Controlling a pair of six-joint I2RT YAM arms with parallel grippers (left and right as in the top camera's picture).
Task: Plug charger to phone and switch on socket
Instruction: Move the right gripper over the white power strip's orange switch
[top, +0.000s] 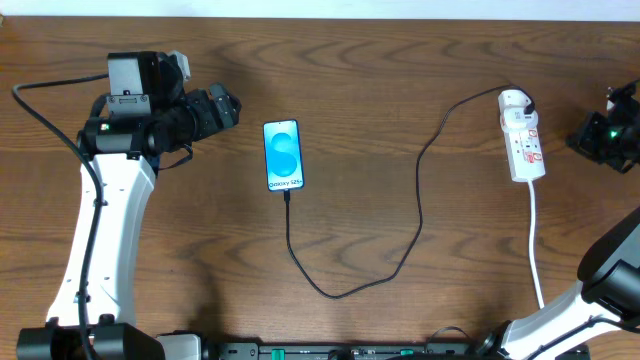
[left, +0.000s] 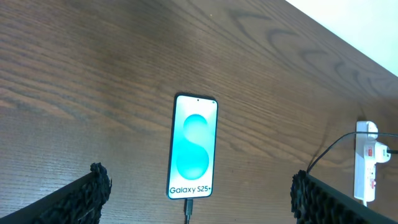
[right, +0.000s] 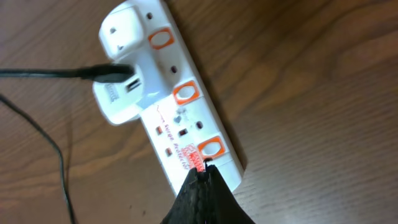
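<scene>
The phone (top: 283, 155) lies flat mid-table with its blue screen lit; it also shows in the left wrist view (left: 194, 146). The charger (top: 330, 293), a thin black cable, has its plug in the phone's bottom edge (left: 187, 209). It loops toward the front and runs up to a white adapter (right: 121, 87) in the socket (top: 522, 140). My left gripper (top: 225, 105) is open and empty (left: 200, 180), left of the phone. My right gripper (top: 600, 135) is shut and empty. It sits right of the socket, its tips pointing at the socket's cord end (right: 202, 175) by an orange switch (right: 211, 147).
The socket's white cord (top: 535, 250) runs toward the table's front edge. Two more orange switches (right: 185, 93) sit along the strip. The socket also appears at the right edge of the left wrist view (left: 365, 162). The table is bare brown wood.
</scene>
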